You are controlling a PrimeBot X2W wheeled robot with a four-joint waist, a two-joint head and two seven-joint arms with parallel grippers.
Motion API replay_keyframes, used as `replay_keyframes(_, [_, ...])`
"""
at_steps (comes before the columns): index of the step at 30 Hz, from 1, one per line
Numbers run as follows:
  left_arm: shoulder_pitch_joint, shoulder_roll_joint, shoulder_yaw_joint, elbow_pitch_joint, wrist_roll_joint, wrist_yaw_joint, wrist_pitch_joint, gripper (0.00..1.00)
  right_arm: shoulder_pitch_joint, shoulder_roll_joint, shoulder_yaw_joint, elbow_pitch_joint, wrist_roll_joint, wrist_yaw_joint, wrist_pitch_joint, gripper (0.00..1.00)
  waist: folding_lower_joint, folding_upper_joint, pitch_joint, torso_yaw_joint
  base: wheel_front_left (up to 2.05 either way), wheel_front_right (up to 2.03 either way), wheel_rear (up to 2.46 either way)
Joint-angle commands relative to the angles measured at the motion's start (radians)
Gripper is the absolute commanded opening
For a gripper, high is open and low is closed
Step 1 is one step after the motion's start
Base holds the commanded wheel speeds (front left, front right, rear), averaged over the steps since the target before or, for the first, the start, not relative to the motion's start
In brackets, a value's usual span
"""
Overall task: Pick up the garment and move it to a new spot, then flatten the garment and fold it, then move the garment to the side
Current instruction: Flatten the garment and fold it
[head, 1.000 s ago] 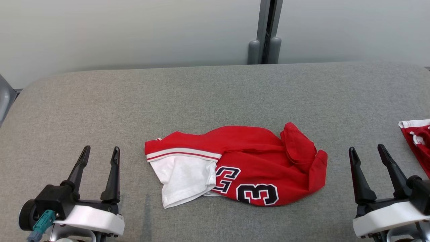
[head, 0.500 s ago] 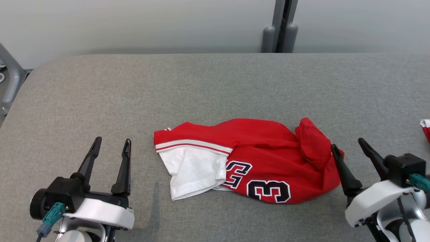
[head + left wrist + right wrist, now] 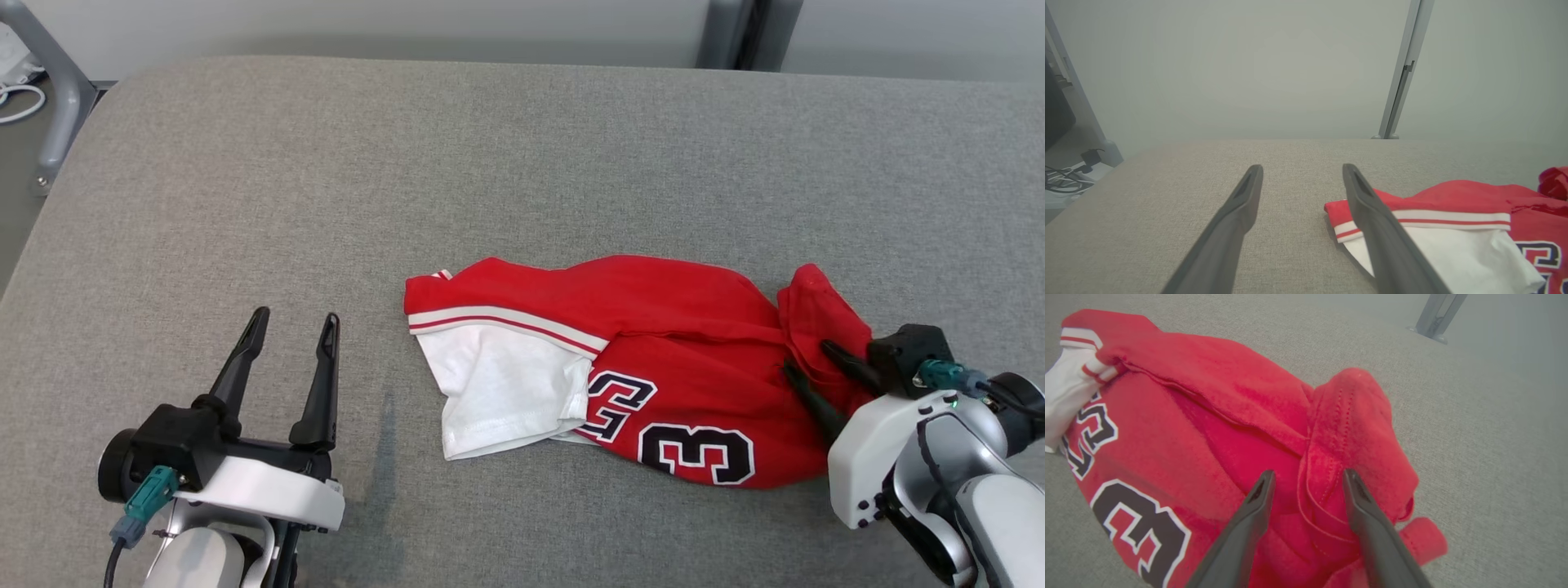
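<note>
A crumpled red garment (image 3: 686, 343) with a white sleeve and black-and-white numerals lies near the middle of the grey padded table (image 3: 522, 163). My right gripper (image 3: 807, 357) is over the garment's bunched right end. Its fingers stand apart, astride a raised fold of red cloth (image 3: 1327, 457), and its jaws are open. My left gripper (image 3: 295, 314) is open and has nothing in it, hovering to the left of the garment, a short way from the striped hem. In the left wrist view the left gripper (image 3: 1302, 167) points across bare table, with the garment (image 3: 1453, 204) to its right.
A grey metal post (image 3: 747, 33) stands behind the table's far edge. A slanted frame leg (image 3: 49, 73) and white cables (image 3: 16, 90) are off the table's far left corner. Bare table surface lies to the left of and beyond the garment.
The head camera has tipped down and turned. My right gripper has moved in from beside the garment onto its right end, and its fingers have come slightly closer together. The left gripper has kept its place.
</note>
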Motion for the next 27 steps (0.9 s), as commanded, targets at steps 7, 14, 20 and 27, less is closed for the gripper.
replay_keyframes(7, [-0.029, 0.01, 0.01, 0.017, -0.001, -0.007, -0.016, 1.0, 0.026, 0.051, -0.111, -0.031, 0.007, 0.0, -0.054, 0.0, 0.0, 0.0, 0.003, -0.028, 0.0, 0.0, 0.0])
replay_keyframes(14, [-0.027, 0.023, 0.014, 0.016, 0.0, -0.006, -0.017, 1.0, 0.126, 0.193, -0.318, -0.095, 0.063, 0.0, -0.118, 0.0, 0.0, 0.0, -0.007, -0.071, 0.0, 0.0, 0.0])
replay_keyframes(20, [-0.028, 0.035, 0.013, 0.004, -0.002, -0.004, -0.007, 1.0, 0.189, 0.253, -0.434, -0.043, 0.174, 0.0, -0.171, 0.0, 0.0, 0.0, -0.003, -0.099, 0.0, 0.0, 0.0])
replay_keyframes(27, [-0.037, 0.045, 0.008, -0.004, -0.005, -0.002, 0.004, 1.0, 0.139, 0.262, -0.449, 0.077, 0.257, 0.0, -0.262, 0.8, 0.0, 0.0, 0.006, -0.114, 0.0, 0.0, 0.0])
